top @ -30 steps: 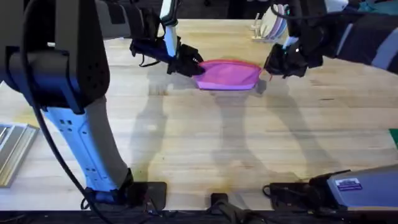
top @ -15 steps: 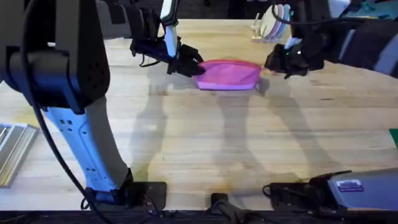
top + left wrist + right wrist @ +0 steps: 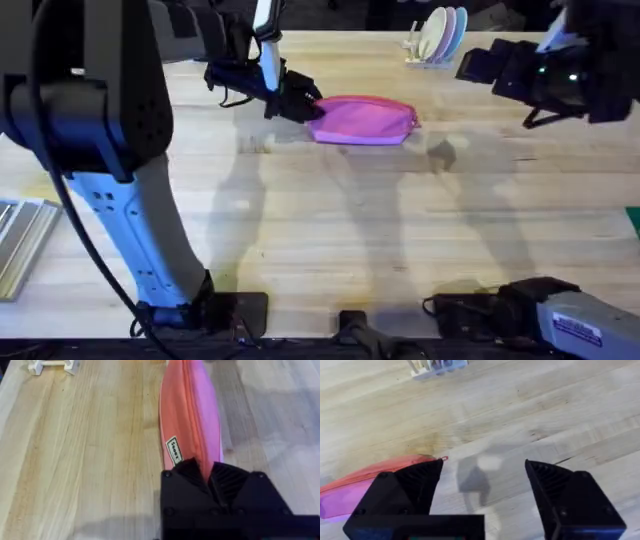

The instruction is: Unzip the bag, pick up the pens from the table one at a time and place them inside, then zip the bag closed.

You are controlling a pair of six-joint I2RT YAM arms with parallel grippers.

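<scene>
The pink bag (image 3: 362, 120) lies on the table (image 3: 330, 230) at the far middle, and its zipper looks closed. My left gripper (image 3: 305, 106) is shut on the bag's left end; the left wrist view shows the bag (image 3: 192, 420) running away from the pinching left gripper (image 3: 209, 474). My right gripper (image 3: 474, 66) hovers to the right of the bag, open and holding nothing. In the right wrist view the bag's right end (image 3: 370, 485) and its small red zipper pull (image 3: 443, 459) lie beside one finger of the right gripper (image 3: 482, 480). The pens are out of view.
A white dish rack with plates (image 3: 436, 40) stands at the back, right of the bag. A metal tray (image 3: 20, 240) lies at the left edge. The left arm's upright segment (image 3: 100, 120) rises large at the front left.
My right gripper has left the bag's right end and risen up and to the right. The bag and the left gripper have barely moved.
</scene>
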